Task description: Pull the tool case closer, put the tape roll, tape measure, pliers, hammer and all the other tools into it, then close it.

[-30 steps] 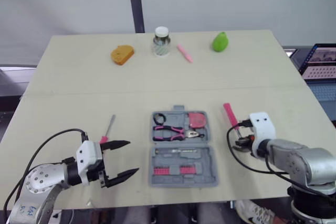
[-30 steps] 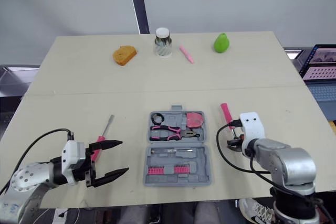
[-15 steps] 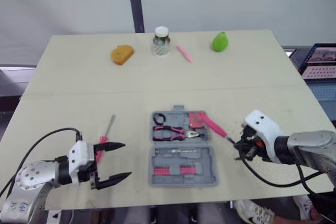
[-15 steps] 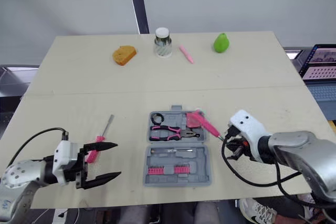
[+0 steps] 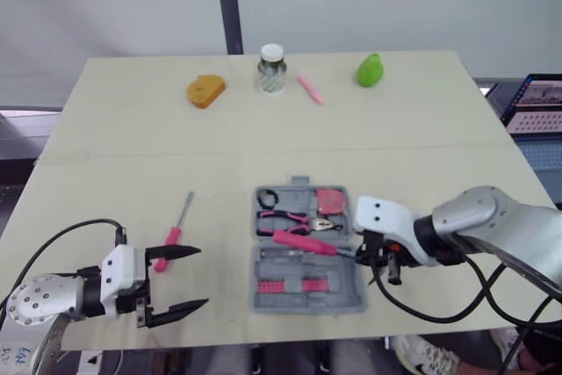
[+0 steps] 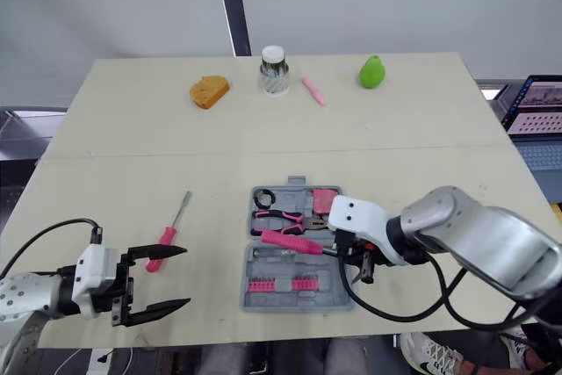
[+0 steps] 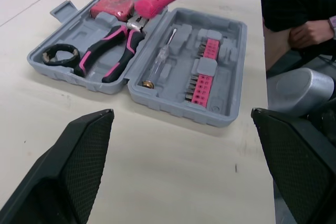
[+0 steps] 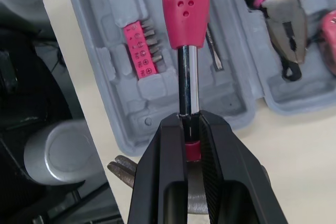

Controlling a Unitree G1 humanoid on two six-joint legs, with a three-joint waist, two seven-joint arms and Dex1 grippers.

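The grey tool case [image 5: 303, 307] lies open near the table's front edge. Its far half holds a black tape roll [image 5: 267, 198], pink-handled pliers [image 5: 285, 219] and a pink tape measure [image 5: 331, 200]; the near half holds pink bit strips [image 8: 139, 43]. My right gripper [image 5: 373, 252] is shut on the metal shaft of the hammer [image 8: 187, 9], whose pink handle [image 5: 303, 242] hangs across the middle of the case. A pink screwdriver [image 5: 173, 233] lies on the table left of the case. My left gripper [image 5: 202, 277] stands open just in front of it, holding nothing.
Along the far edge sit an orange piece of bread [image 5: 205, 90], a small jar [image 5: 271, 68], a pink marker [image 5: 308, 89] and a green pear [image 5: 370, 68]. A laptop [image 5: 537, 98] stands off the table's right side.
My right gripper has carried the hammer leftward from the table right of the case to over the case. The left gripper has drawn back toward the front left.
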